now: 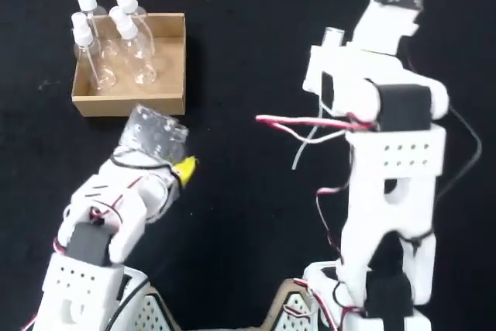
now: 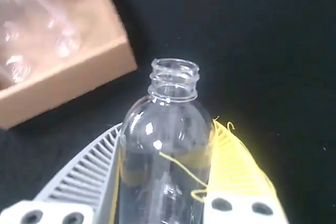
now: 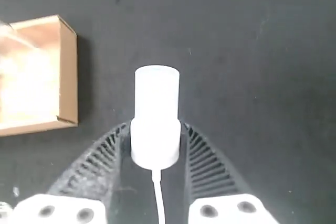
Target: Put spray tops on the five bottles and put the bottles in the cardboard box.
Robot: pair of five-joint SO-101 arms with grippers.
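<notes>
A clear bottle [image 2: 168,145] with an open, topless neck stands between the grey and yellow fingers of my left gripper [image 2: 168,126], which is shut on it just in front of the cardboard box [image 2: 68,77]. In the high view the left gripper [image 1: 180,167] sits by the box's near right corner. My right gripper [image 3: 155,128] is shut on a white spray top [image 3: 156,98], whose thin tube runs back between the fingers. From above, that spray top [image 1: 333,36] is held over the black table, far right of the box [image 1: 128,103]. Several capped bottles [image 1: 124,36] stand in the box.
The table [image 1: 240,75] is covered in black cloth, with bare room between the box and the right arm. Red and white cables [image 1: 302,123] hang from the right arm. The arm bases stand at the near edge.
</notes>
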